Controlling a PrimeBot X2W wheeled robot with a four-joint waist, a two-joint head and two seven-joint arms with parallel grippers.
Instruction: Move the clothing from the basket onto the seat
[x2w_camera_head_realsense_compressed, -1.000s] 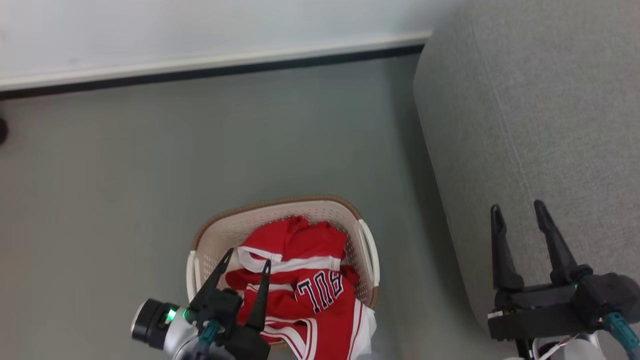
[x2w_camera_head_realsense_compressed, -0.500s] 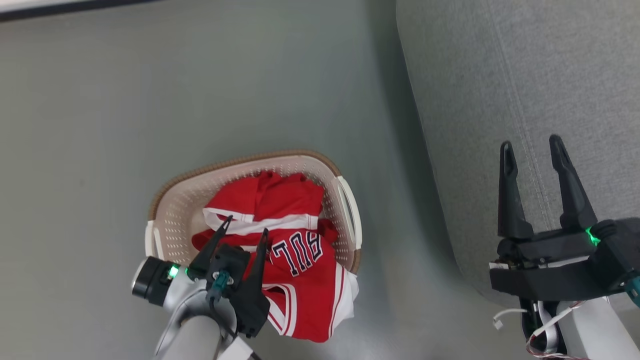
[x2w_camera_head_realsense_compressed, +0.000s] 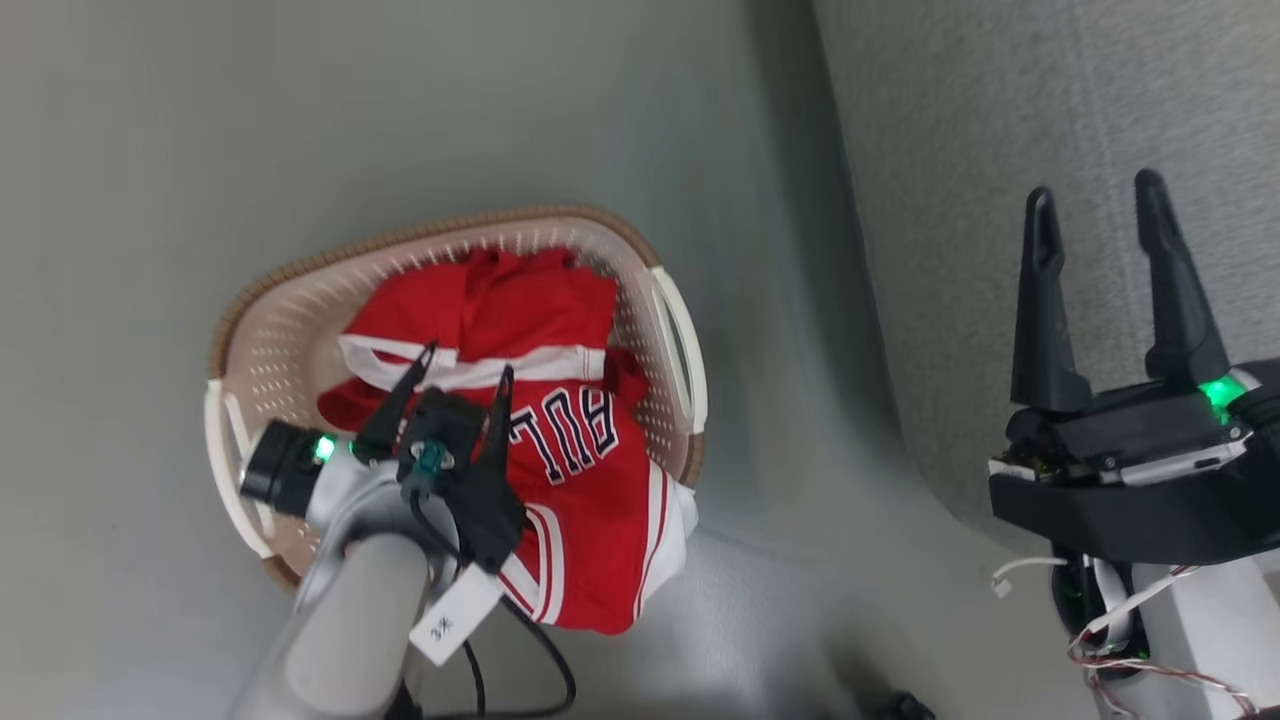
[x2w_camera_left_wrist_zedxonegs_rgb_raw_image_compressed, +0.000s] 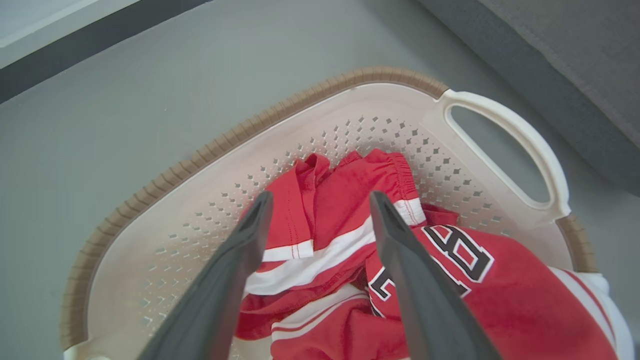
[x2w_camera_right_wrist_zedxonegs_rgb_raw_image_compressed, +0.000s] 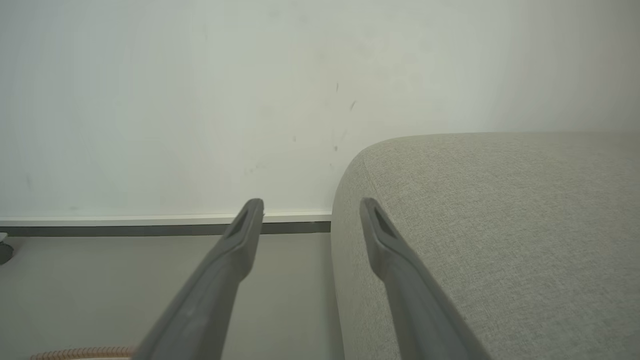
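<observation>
From the head, we see the red basketball jerseys (x2w_camera_head_realsense_compressed: 590, 480) heaped in the laundry basket (x2w_camera_head_realsense_compressed: 300, 262) beside the grey sofa (x2w_camera_head_realsense_compressed: 950, 150). The left pincer (x2w_camera_head_realsense_compressed: 469, 358) is spread above them and the right pincer (x2w_camera_head_realsense_compressed: 1095, 187) is spread at the sofa's edge. The left wrist view suggests light, limp, slick cloth, so we would pinch the bunched white-striped fold (x2w_camera_left_wrist_zedxonegs_rgb_raw_image_compressed: 320, 250). The right wrist view looks along the sofa's rounded edge.

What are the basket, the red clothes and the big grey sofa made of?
The basket looks like smooth cream plastic: hard walls punched with little holes; its brown rim band looks woven-patterned, probably moulded too. The clothes seem thin sports fabric, since they crumple and fold. The sofa looks covered in matte woven cloth with a fine grainy weave.
</observation>
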